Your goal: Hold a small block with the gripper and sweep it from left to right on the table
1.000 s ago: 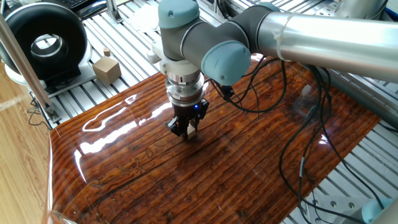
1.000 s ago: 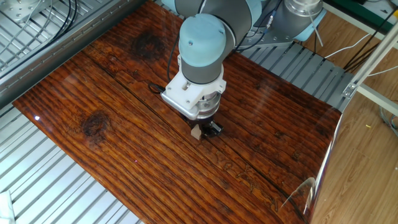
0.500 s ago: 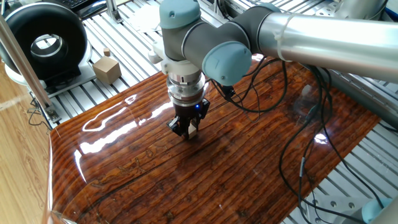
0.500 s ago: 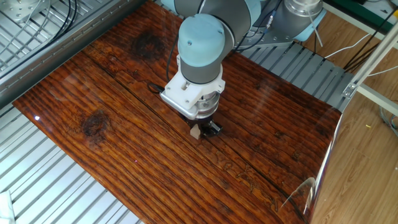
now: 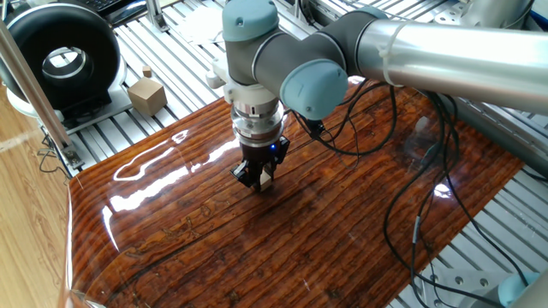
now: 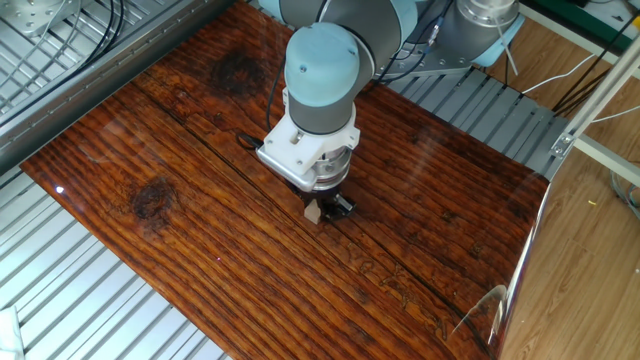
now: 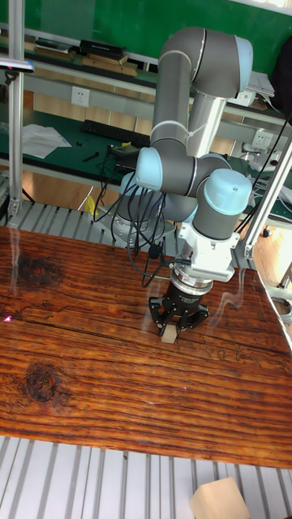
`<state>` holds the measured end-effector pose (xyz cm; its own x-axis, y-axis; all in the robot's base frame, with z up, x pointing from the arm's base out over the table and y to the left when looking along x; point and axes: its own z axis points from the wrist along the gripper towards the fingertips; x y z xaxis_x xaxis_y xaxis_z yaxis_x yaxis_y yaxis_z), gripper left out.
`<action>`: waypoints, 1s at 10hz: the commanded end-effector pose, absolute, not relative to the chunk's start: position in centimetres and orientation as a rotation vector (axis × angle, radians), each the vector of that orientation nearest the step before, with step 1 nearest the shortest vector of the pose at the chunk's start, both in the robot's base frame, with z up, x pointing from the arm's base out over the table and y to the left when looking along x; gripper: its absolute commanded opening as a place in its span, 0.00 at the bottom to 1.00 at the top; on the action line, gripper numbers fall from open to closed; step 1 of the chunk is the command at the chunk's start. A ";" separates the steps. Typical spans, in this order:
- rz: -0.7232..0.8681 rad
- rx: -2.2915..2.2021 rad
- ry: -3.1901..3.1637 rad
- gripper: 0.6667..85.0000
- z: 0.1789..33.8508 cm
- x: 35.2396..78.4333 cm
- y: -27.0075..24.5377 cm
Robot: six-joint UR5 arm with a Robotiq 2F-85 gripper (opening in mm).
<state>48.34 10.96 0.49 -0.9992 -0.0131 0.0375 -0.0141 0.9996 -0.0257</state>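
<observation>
Right now your gripper (image 7: 172, 324) has its fingers clamped on the small block (image 7: 169, 335), low over the middle of the worktop (image 6: 180, 150). Press too hard while sweeping and the cube could catch on the glossy wood and twist loose.

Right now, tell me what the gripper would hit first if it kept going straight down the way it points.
The table: the gripper points straight down, shut on the small block, which seems already at the surface.
</observation>
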 end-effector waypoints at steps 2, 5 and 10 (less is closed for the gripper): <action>0.025 0.008 -3.109 0.00 0.7 48.5 11.3; 0.025 0.008 -3.110 0.00 0.7 48.6 11.3; 0.020 0.010 -3.115 0.00 0.6 48.7 11.2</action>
